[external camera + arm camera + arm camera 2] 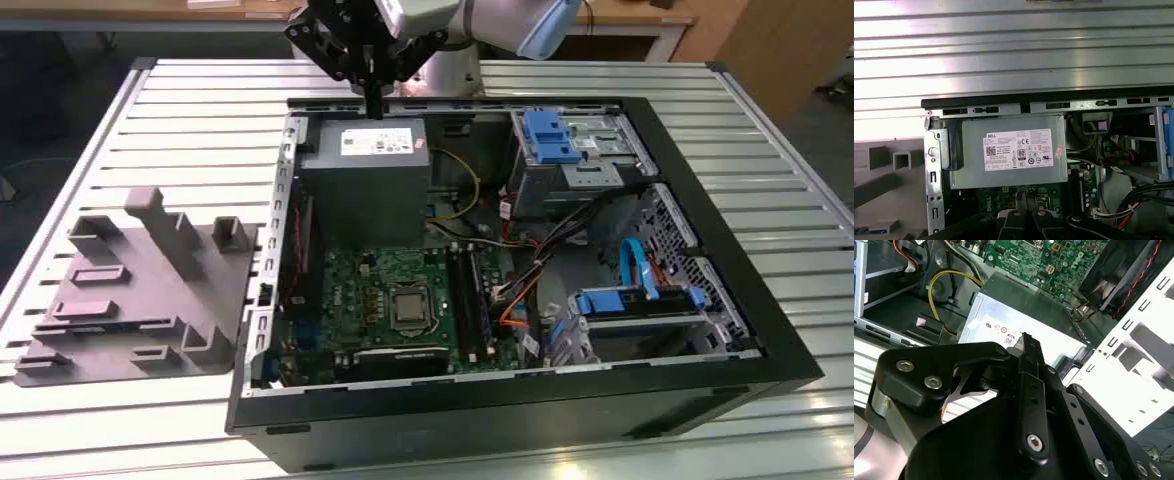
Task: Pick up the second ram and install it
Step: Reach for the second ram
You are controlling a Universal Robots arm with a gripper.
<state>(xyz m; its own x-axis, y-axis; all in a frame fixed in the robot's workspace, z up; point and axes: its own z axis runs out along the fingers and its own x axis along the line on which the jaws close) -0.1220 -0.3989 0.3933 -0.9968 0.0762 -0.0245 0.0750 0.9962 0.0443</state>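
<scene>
One second ram [110, 322]: it appears to be the long thin strip set on edge in a groove of the single gray tray [214, 290], at the exterior view's left, well apart from the gripper [378, 105]. The fingers [1031, 390] are drawn together, tips meeting, above the one power supply [363, 150]. One open computer case [534, 410] holds one motherboard [360, 285] and two blue drive brackets [547, 135]. Support surface: slatted metal table [200, 100]. Wooden furniture [747, 30] stands beyond.
</scene>
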